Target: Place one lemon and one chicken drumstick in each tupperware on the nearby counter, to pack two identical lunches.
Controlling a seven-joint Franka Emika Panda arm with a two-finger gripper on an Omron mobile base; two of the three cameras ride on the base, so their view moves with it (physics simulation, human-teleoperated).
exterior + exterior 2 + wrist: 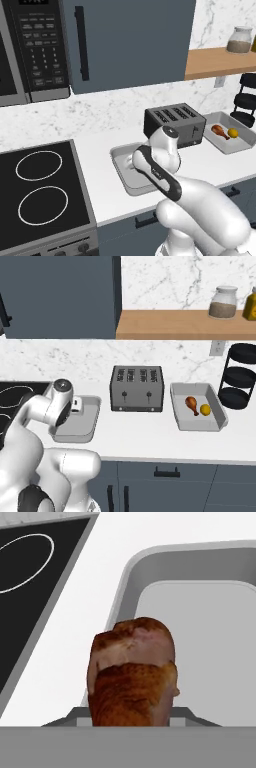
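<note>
In the hand view a reddish-brown chicken drumstick (132, 672) fills the space right in front of the camera, held by my gripper (76, 406), whose fingers show on either side of it. It hangs over the left side of the left tupperware (131, 567) (118, 166) (93, 421), a light grey tray on the white counter (140, 436). The arm hides only part of this tray's floor. The right tupperware (241, 145) (180, 408) holds another drumstick (218, 131) (192, 404) and a lemon (233, 133) (205, 409) side by side.
A dark toaster (175, 122) (136, 388) stands between the two trays. The black cooktop (40, 190) (30, 577) lies to the left, a microwave (30, 45) above it. At far right are a black tiered rack (241, 376) and a wooden shelf (180, 323) with jars.
</note>
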